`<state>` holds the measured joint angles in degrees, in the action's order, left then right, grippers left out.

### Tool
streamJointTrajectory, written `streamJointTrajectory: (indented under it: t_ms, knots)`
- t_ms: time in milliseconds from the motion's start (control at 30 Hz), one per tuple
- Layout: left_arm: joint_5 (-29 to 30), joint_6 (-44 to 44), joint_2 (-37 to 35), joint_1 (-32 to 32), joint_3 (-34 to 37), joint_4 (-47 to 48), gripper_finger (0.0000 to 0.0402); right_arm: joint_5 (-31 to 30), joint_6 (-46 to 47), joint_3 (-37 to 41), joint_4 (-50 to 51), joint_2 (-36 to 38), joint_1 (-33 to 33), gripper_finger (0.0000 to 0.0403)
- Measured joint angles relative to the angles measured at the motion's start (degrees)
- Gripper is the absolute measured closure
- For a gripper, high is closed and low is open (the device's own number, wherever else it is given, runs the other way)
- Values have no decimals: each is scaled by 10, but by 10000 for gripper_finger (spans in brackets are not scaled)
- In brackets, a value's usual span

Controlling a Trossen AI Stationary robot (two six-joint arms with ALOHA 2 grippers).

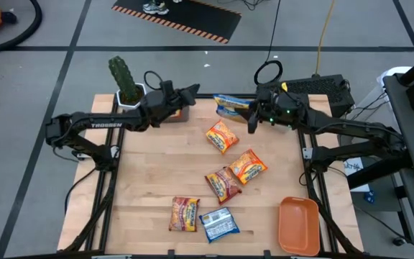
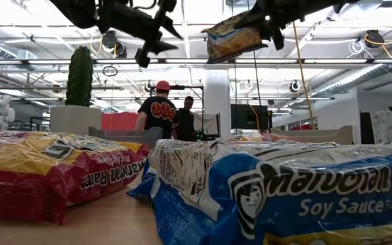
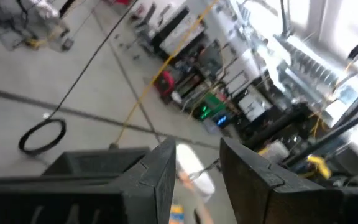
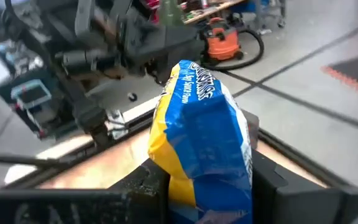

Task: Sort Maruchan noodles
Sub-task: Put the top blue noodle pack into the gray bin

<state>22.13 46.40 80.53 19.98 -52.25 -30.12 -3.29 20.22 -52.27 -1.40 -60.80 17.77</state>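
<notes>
Maruchan noodles: blue packet (image 4: 204, 134) sat clamped in right gripper (image 4: 210, 177), raised over table's far edge; left gripper (image 3: 197, 168) jaws apart, empty.

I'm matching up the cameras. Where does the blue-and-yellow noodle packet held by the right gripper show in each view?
High view: blue-and-yellow packet at the table's far edge, in the right gripper.
Low view: hanging top centre.
Left wrist view: not identifiable.
Right wrist view: centre, between the fingers.
Shared landmark: the cactus.

orange tray (image 1: 297, 226) wholly in view near bottom edge
</notes>
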Motion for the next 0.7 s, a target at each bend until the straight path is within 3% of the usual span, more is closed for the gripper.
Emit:
streamJointTrajectory:
  t_ms: [200, 533, 700]
  knots:
    - [-131, 2, 0, 50, 0, 35, 272, -11, 110, 0, 5, 6, 17, 285]
    - [-217, -2, 0, 48, 0, 63, 272, -148, 191, 11, 10, 7, 22, 283]
    - [-262, -2, 0, 26, 0, 82, 273, -131, 264, 13, 23, 14, 29, 283]
